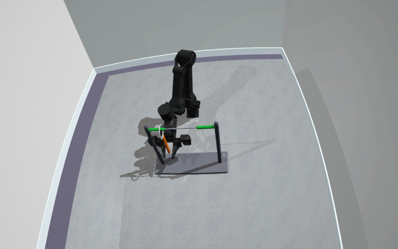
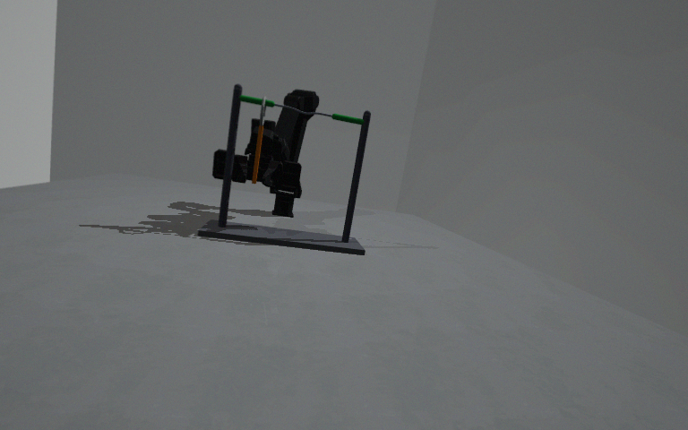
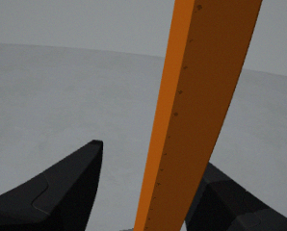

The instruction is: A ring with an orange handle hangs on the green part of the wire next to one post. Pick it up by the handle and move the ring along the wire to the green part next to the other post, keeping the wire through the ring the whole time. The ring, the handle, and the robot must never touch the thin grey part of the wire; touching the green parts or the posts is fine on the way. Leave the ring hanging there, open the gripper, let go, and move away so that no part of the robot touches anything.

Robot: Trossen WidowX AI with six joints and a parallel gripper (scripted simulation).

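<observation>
Near the left-hand post [image 1: 154, 144] [image 2: 229, 159] in the top view, the steel-coloured ring [image 1: 162, 132] [image 2: 262, 113] hung round the green sleeve [image 1: 152, 129] [image 2: 252, 99], its orange handle [image 1: 166, 144] [image 2: 257, 154] [image 3: 187, 115] sloping down from it. The fingers of the parallel-jaw gripper [image 1: 168, 157] [image 3: 155, 154] stood parted, clenched on nothing. Between them, seen from the wrist, ran the handle, its long axis mostly upright and leaning; it lay much nearer the right-hand finger in that view, partly covering it, with a plain gap on the other side. Whether it touched that finger could not be told. Closing probably called for a small sideways centring first, lest one finger push the handle and swing the ring toward the thin grey wire [image 1: 181, 128] [image 2: 305, 112].
</observation>
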